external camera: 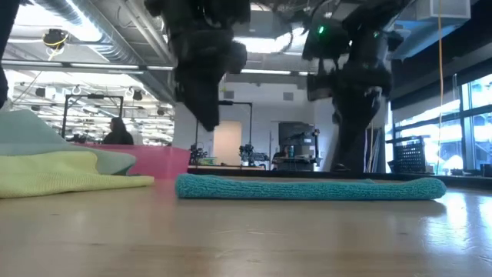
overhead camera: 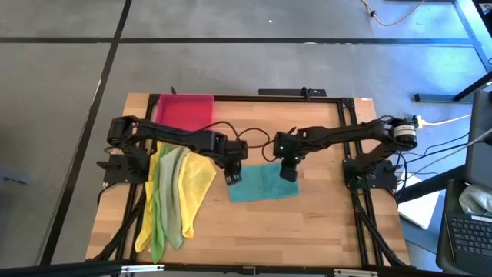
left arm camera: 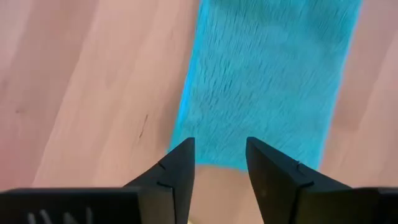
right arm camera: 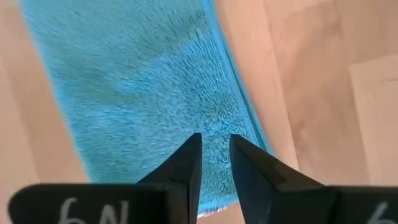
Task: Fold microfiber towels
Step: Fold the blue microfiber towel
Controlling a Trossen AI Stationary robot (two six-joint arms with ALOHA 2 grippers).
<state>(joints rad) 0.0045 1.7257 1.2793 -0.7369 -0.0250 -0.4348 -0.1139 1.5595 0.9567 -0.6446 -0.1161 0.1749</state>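
From above, the left gripper [overhead camera: 233, 176] hangs at the teal towel's [overhead camera: 265, 185] left end and the right gripper [overhead camera: 288, 172] over its far edge, mid-desk; yellow and green towels [overhead camera: 173, 192] lie heaped toward the desk's left edge. Level view: the teal towel lies flat, folded. Left wrist: fingers [left arm camera: 177, 171] parted, empty. Right wrist: fingers [right arm camera: 186, 168] narrowly apart above the teal towel

L pincer [left arm camera: 219, 163] open, empty, raised. R pincer [right arm camera: 215, 155] narrow gap, low, empty.
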